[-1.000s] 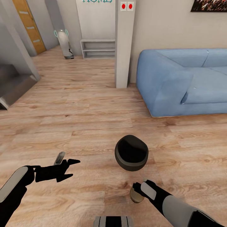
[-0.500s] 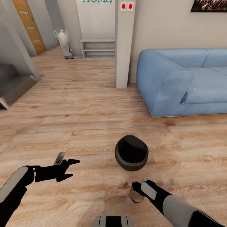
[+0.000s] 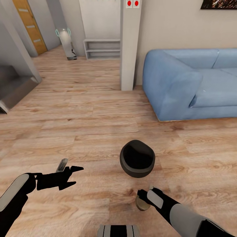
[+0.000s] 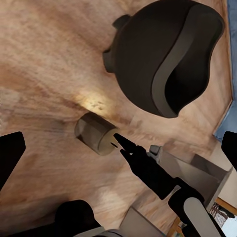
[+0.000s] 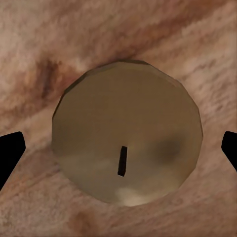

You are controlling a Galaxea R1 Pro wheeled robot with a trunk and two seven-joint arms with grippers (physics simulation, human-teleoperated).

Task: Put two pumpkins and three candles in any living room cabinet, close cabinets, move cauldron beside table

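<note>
A stubby beige candle (image 3: pixel 141 205) with a dark wick stands on the wood floor, just in front of the black cauldron (image 3: pixel 137 158). My right gripper (image 3: pixel 144 197) hangs right over the candle, open. In the right wrist view the candle's flat top (image 5: pixel 127 143) lies between the two fingertips (image 5: pixel 11 153), with a gap on each side. My left gripper (image 3: pixel 70 176) hovers open over bare floor to the cauldron's left, holding nothing. The left wrist view takes in the cauldron (image 4: pixel 168 54), the candle (image 4: pixel 96 132) and the right gripper's fingers (image 4: pixel 136 158). Pumpkins and cabinet are out of view.
A blue sofa (image 3: pixel 191 85) stands at the right, a white pillar (image 3: pixel 130 49) behind the cauldron. Further back are a low white shelf (image 3: pixel 102 49), an orange door (image 3: pixel 28 26) and a grey step (image 3: pixel 13 89) at the left. Wood floor stretches between them.
The head view has shifted slightly, so the far wall sits a little higher in the picture. Both arms, the candle and the cauldron have not moved.
</note>
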